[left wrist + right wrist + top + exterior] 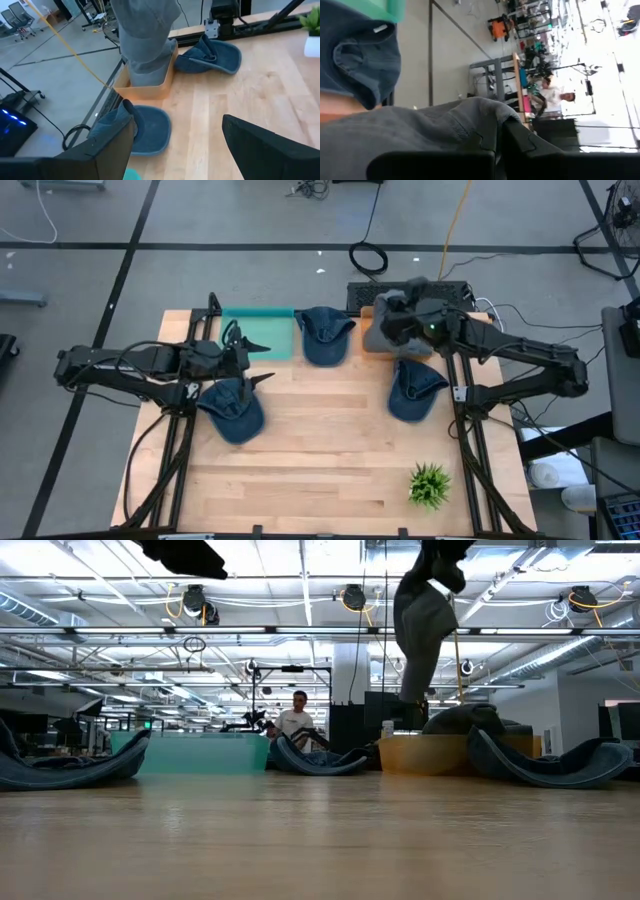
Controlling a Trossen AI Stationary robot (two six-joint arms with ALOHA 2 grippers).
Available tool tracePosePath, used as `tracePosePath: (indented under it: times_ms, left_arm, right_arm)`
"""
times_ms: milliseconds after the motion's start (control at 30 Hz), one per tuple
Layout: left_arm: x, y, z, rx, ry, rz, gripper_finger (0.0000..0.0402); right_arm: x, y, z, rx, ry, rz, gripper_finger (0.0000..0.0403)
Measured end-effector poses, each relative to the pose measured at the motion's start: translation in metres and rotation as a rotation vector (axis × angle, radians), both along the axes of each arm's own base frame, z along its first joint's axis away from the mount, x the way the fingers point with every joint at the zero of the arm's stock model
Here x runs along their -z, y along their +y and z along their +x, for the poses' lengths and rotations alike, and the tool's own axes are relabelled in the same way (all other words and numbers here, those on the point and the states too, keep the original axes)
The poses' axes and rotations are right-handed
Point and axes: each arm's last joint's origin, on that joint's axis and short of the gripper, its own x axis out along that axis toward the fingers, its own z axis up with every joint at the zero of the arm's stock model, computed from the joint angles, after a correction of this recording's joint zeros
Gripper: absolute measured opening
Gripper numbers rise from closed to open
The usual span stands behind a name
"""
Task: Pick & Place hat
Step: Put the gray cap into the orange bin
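Observation:
A grey hat [420, 630] hangs from my right gripper [405, 320], which is shut on it above the tan bin [378, 340] at the far right of the table. In the left wrist view another grey hat lies in the tan bin [150, 90], below the held one. Three blue hats lie flat on the table: near left [232, 412], far middle [325, 335] and right [415, 390]. My left gripper [252, 360] stands open above the table, beside the near left hat, with nothing between its fingers. My right gripper pinches a bunched fold of the grey hat's cloth [470, 125] between its two fingers, at the hat's upper end. The hat [418, 660] hangs slack and long below the gripper, over the tan bin.
A teal bin [258, 330] stands at the far left, next to the far middle blue hat. A small green plant [430, 485] stands near the front right corner. The wooden top shows bare at the middle and front [320, 450]. A person [297, 720] is in the room behind.

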Motion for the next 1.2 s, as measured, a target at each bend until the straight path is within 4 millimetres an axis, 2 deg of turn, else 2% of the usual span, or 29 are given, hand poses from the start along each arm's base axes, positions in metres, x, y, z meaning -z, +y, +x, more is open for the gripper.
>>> tracePosePath:
  times_ms: [133,333,567,800,967,1200]
  left_arm:
    - [0.001,0.000,0.000,0.001,0.010,0.005,0.0312]
    - [0.001,0.000,0.000,-0.008,0.003,-0.016,0.0306]
    - [0.001,0.000,0.000,-0.005,0.005,-0.014,0.0317]
    - [0.001,0.000,0.000,-0.011,0.000,-0.026,0.0316]
    - [0.001,0.000,0.000,-0.011,-0.001,-0.027,0.0305]
    - [0.001,0.000,0.000,-0.013,-0.001,-0.031,0.0297]
  right_arm:
    - [0.007,-0.013,-0.002,0.013,-0.066,0.061,0.0000]
    - [0.031,-0.029,-0.001,0.019,-0.082,0.059,0.0000]
    - [0.064,-0.040,-0.006,0.061,-0.074,0.095,0.0000]
    - [0.094,-0.047,-0.010,0.032,-0.109,0.133,0.0000]
    - [0.098,-0.049,-0.009,-0.038,-0.175,0.135,0.0000]
    - [0.104,-0.066,-0.022,0.075,-0.164,0.182,0.0000]
